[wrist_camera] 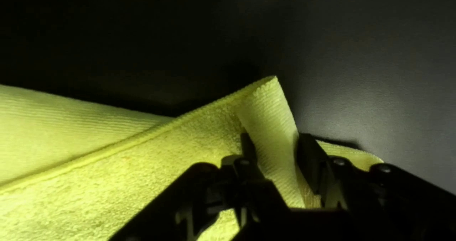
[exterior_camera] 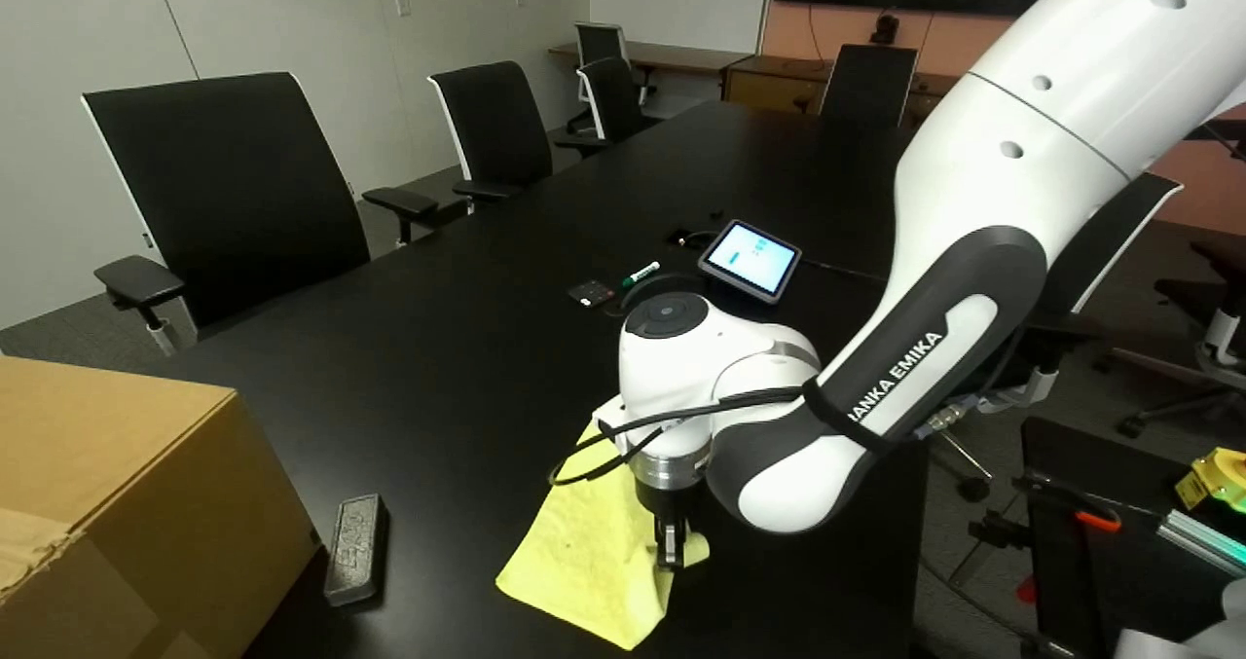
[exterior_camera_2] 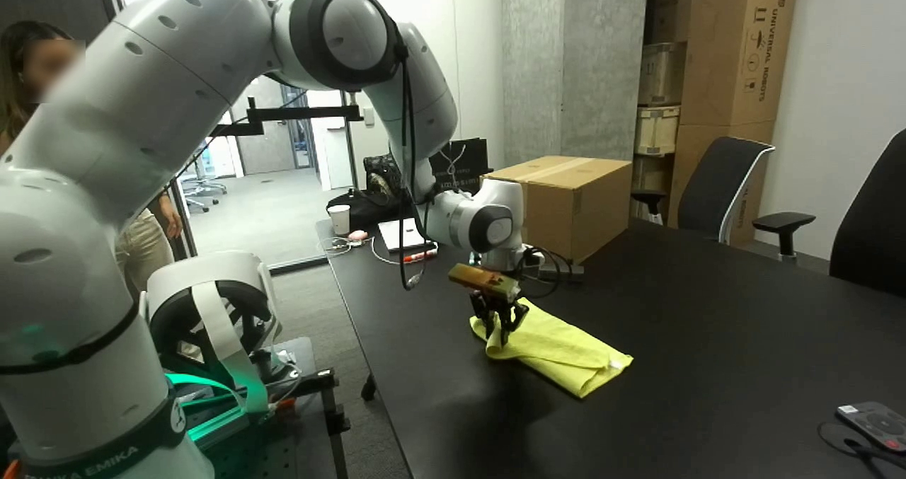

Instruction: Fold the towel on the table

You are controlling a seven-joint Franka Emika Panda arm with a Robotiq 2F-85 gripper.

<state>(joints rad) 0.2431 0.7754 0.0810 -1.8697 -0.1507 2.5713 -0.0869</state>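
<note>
Wrist view is dim: soft glare on bench (wrist_camera: 363, 116), hand (wrist_camera: 273, 145) near-black, blurry. Both exterior views are brighter, sharper; in an exterior view, doorway (exterior_camera_2: 262, 160) is partly washed out, person's face (exterior_camera_2: 53, 68) blurred.

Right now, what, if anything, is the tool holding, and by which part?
Nothing is visibly gripped: the tool stands open astride a turned-up edge of the towel.

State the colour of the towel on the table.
The towel is yellow, seen best in an exterior view.
</note>
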